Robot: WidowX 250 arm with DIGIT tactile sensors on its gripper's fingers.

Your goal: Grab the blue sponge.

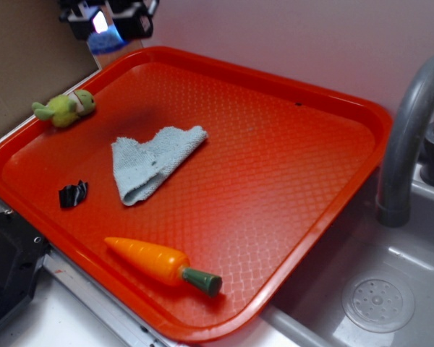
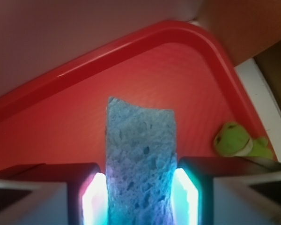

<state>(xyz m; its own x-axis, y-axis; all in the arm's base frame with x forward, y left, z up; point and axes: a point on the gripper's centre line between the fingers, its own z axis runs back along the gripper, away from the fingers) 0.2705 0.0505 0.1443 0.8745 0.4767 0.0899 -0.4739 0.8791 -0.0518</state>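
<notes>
The blue sponge (image 2: 139,154) is a porous periwinkle foam block clamped between my two glowing fingers (image 2: 94,199) in the wrist view. It sticks out past the fingertips, above the red tray's far corner. In the exterior view my gripper (image 1: 108,25) hangs at the top left, above the tray's far left corner, with the blue sponge (image 1: 105,42) showing just under it, clear of the tray. The gripper is shut on the sponge.
The red tray (image 1: 333,166) holds a green plush toy (image 1: 66,108) at its left rim, a pale blue terry cloth (image 1: 153,160), a small black clip (image 1: 73,194) and a toy carrot (image 1: 159,264). A grey faucet (image 1: 405,137) and sink lie to the right.
</notes>
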